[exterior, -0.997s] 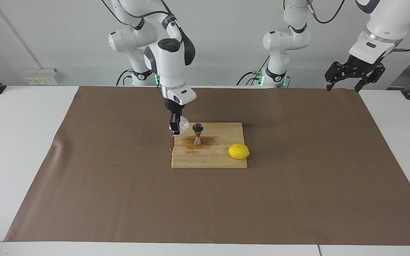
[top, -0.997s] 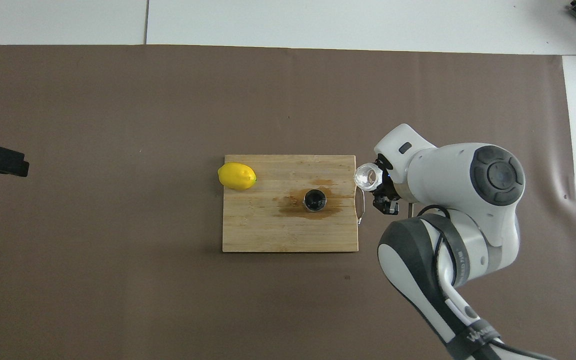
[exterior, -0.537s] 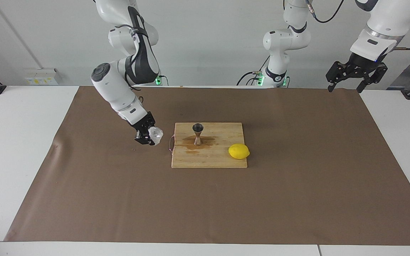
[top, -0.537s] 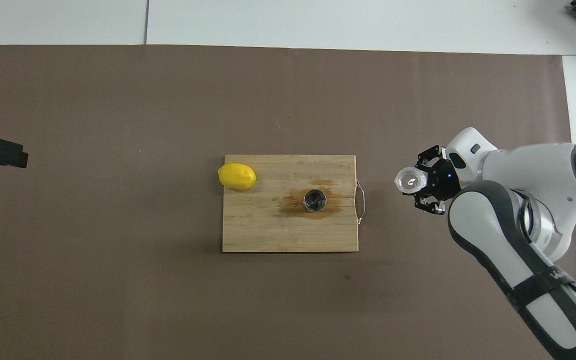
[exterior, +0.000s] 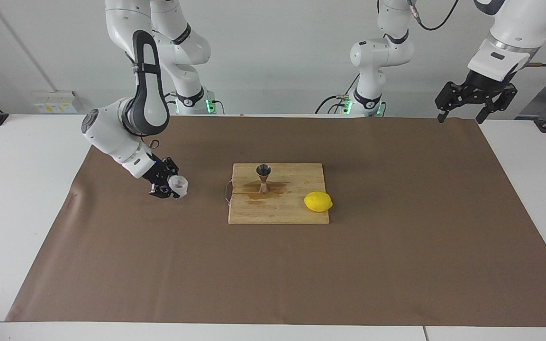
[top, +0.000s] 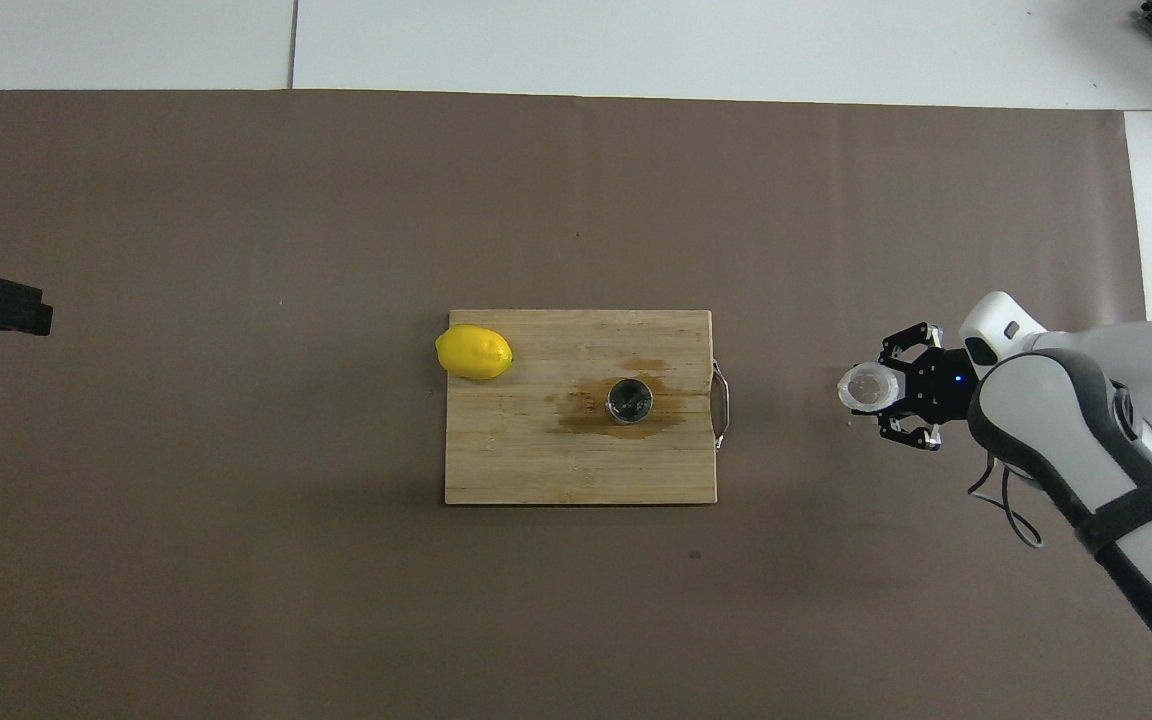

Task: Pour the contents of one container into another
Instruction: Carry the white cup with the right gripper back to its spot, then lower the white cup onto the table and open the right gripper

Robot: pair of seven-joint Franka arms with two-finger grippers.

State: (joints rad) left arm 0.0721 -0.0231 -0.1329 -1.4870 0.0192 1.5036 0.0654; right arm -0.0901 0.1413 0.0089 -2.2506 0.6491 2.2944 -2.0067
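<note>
- Brown paper sheet (exterior: 396, 265) covers most of the white table (exterior: 17, 213); everything else sits on or over it.
- Wooden cutting board (exterior: 292, 210) lies at mid-sheet, with a metal handle (top: 723, 404) on the edge toward the right arm's end. A brown liquid stain (exterior: 275, 188) spreads on the wood around the jigger's foot.
- Right arm reaches low over the bare paper, well apart from the board on the right arm's end of the table.
- Left arm waits, raised near the edge of the sheet at its own end of the table.
- Left gripper (exterior: 460, 113) hangs up there with its fingers spread, holding nothing.
- Right gripper (exterior: 174, 188) is clamped on the glass cup.
- Lemon (exterior: 318, 201) rests on the board's corner toward the left arm's end, farther from the robots than the jigger.
- Steel jigger (exterior: 263, 177) stands upright on the board, in the stain.
- Ribbed glass cup (exterior: 178, 184) sits in the right gripper's grasp, mouth upward, just above the paper; contact with the paper cannot be told.
</note>
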